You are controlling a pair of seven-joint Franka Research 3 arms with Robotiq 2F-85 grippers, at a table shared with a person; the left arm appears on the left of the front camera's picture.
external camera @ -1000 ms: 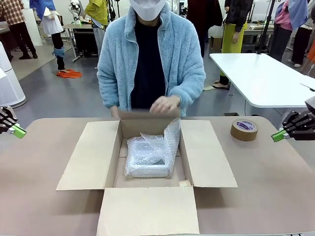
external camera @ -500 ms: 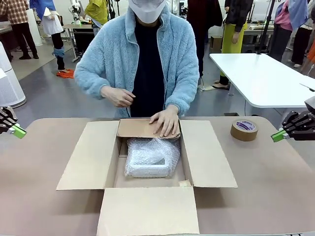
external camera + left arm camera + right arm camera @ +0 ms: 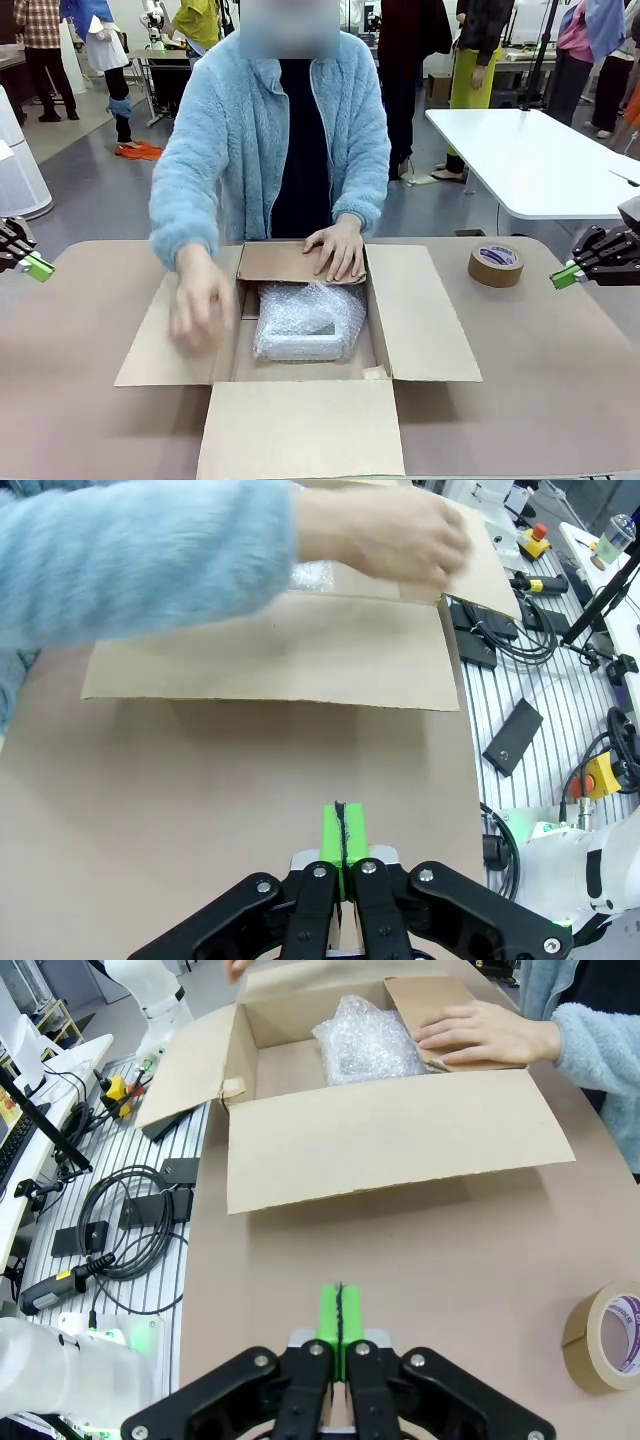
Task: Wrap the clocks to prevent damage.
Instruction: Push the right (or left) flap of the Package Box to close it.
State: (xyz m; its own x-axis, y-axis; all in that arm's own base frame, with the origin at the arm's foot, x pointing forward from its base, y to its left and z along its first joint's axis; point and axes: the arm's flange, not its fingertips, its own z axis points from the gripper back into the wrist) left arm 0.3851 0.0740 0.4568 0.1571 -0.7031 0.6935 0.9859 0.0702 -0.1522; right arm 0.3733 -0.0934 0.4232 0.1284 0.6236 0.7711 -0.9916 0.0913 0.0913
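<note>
Clock bundle (image 3: 305,322), fully covered in bubble wrap, lies on the floor of the open cardboard box (image 3: 425,320) at the middle of the desk (image 3: 70,420). Wrapping of this item appears complete. The person's left hand (image 3: 338,250) presses the far flap (image 3: 285,262) down; the person's right hand (image 3: 200,300) is blurred above the left flap. The other flaps lie open, so closing and taping seem outstanding; the tape roll (image 3: 496,264) sits right of the box. Robot left hand (image 3: 36,265) and robot right hand (image 3: 562,277) are clenched, empty, well apart from the box.
</note>
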